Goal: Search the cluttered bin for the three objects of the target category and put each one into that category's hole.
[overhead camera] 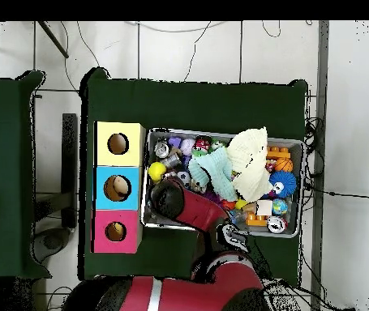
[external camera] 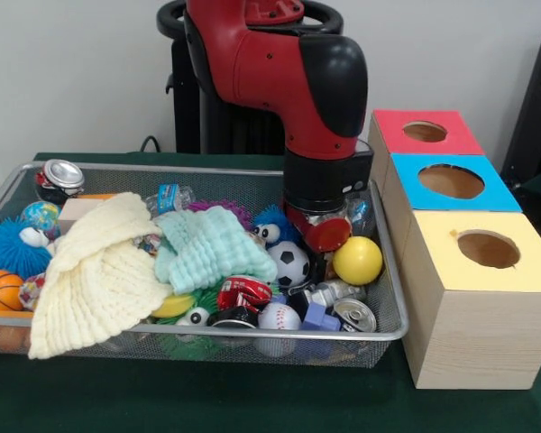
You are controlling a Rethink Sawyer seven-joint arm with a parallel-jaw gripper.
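Observation:
The bin is a wide silver wire-mesh tray full of toys, cans and cloths; it also shows in the overhead view. My gripper is down inside the bin's right end, under the black wrist, just above a soccer ball and beside a yellow ball. Its tips are hidden among the clutter. Three wooden boxes stand right of the bin, each with a round hole in its top: red, blue and yellow. In the overhead view the arm covers the bin's left end next to the blue box.
A cream cloth and a mint cloth cover the bin's middle. A baseball, silver cans, a red crushed can, a basketball, a blue spiky ball and a plastic bottle lie around them.

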